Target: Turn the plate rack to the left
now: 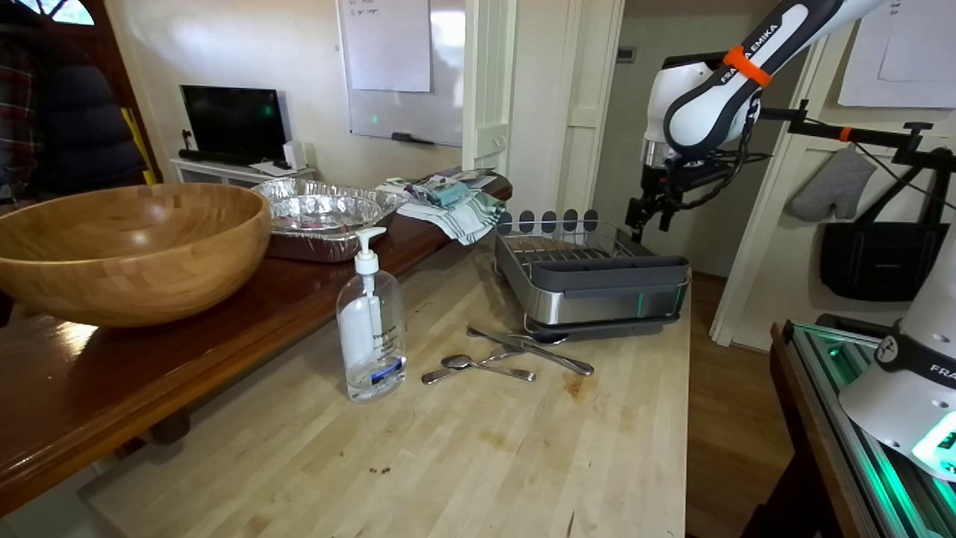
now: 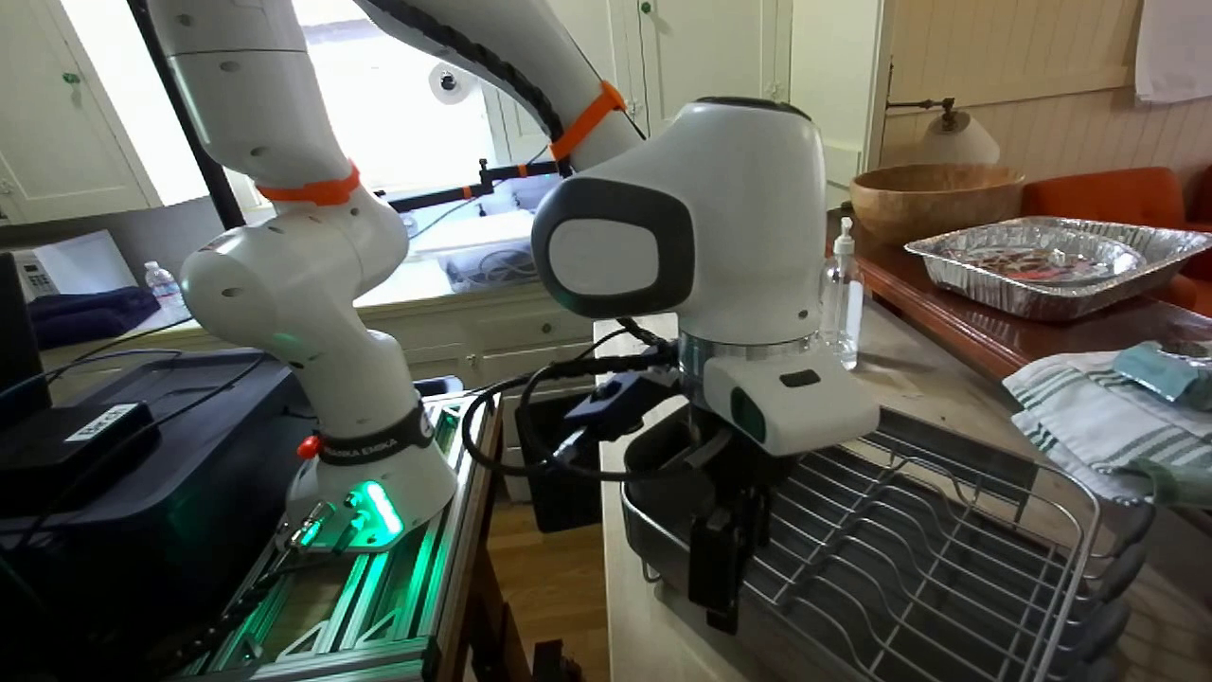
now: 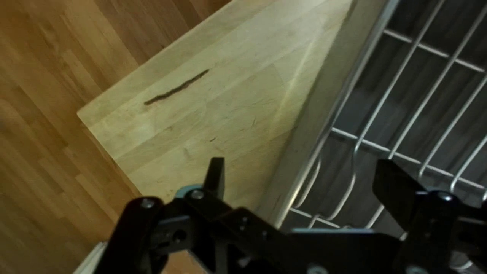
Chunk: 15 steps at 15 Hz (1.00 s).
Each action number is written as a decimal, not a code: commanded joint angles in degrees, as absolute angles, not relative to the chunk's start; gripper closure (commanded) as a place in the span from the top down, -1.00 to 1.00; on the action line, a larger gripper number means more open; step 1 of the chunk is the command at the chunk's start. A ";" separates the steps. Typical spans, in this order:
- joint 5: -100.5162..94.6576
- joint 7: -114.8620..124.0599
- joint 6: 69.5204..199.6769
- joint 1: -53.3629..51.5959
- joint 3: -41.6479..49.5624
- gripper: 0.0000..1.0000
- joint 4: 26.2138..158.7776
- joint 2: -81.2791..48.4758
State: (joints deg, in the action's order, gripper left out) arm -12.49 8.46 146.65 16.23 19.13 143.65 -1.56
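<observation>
The plate rack, a silver-grey tray with wires and dark-tipped prongs, shows in both exterior views [image 1: 590,305] [image 2: 952,453]. It stands at the far end of the pale wooden table [image 1: 478,448]. My gripper [image 1: 649,224] [image 2: 739,549] points down at the rack's side nearest the robot base. In the wrist view the jaws are wide apart: the left fingertip [image 3: 215,173] is over the tabletop outside the rack, the right one over the wires inside. Between them runs the rack's metal rim [image 3: 331,121], gripped by neither finger. Whether a finger touches the rack I cannot tell.
Loose utensils [image 1: 523,351] lie close to the rack's front. A soap bottle [image 1: 371,336] stands beyond them. The big wooden bowl [image 1: 134,258], foil trays [image 1: 328,213] and towels [image 1: 448,213] sit on the darker table. The pale table's corner [image 3: 81,114] drops to the floor.
</observation>
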 commanded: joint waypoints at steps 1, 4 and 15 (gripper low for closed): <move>-11.15 18.83 143.09 16.24 18.51 0.98 143.27 -1.69; -7.42 25.52 143.04 15.94 18.00 1.00 142.88 -3.32; 8.48 28.22 146.67 14.98 16.43 0.73 139.89 -10.83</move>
